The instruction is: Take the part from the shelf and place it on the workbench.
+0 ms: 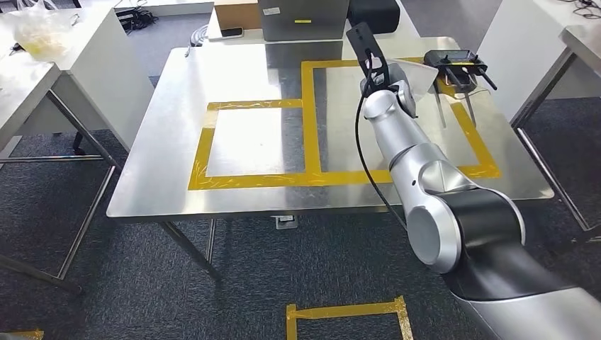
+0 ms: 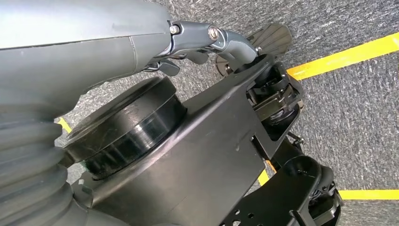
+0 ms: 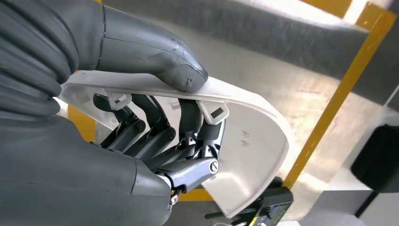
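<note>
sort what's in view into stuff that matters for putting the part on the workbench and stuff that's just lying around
Belongs to the job:
- white curved part, held by the right hand, thumb on top and fingers beneath
- steel workbench with its yellow tape outlines

Just lying about:
- black device at the bench's far right corner
- cardboard box beyond the bench
- bag on the white side table

Dark grey carpet marked with yellow tape is lying beneath white tables standing around the edges.

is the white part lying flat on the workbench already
No, the right hand grips the white part, thumb on one face and fingers on the other.
</note>
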